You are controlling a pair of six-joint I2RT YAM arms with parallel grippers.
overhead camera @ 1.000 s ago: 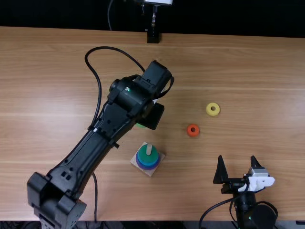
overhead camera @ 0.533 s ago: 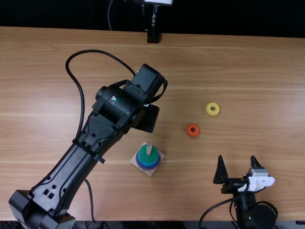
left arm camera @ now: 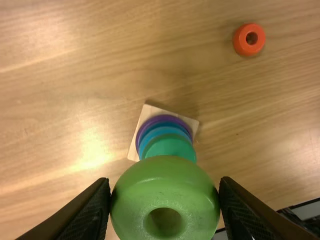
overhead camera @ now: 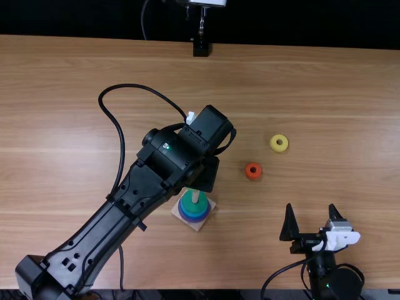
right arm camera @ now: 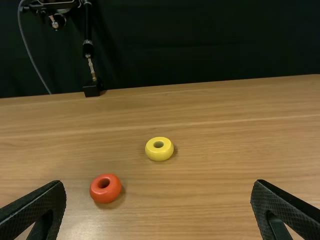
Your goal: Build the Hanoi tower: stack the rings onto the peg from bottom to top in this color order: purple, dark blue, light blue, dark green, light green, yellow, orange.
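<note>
Reaching in from the lower left, my left gripper (overhead camera: 205,175) hangs just beyond the peg (overhead camera: 195,196) in the top view. The left wrist view has my left gripper (left arm camera: 165,200) shut on the light green ring (left arm camera: 162,185), its hole facing the camera. Behind that ring, the dark green ring (left arm camera: 170,146) tops blue (left arm camera: 159,132) and purple (left arm camera: 161,119) rings on the square wooden base (overhead camera: 210,208). An orange ring (overhead camera: 253,170) and a yellow ring (overhead camera: 279,143) lie flat, apart from each other. My right gripper (overhead camera: 310,209) stands open at lower right; the right wrist view shows the right gripper (right arm camera: 158,187) empty.
A black stand (overhead camera: 200,48) rises at the table's far edge. The left arm's cable loops out over the wooden table (overhead camera: 337,94). The right arm's cable curves beside its base.
My left gripper first shifted slightly left, then came right and nearer the table's near edge, closer to the ring stack. The right arm and the loose rings have stayed put.
</note>
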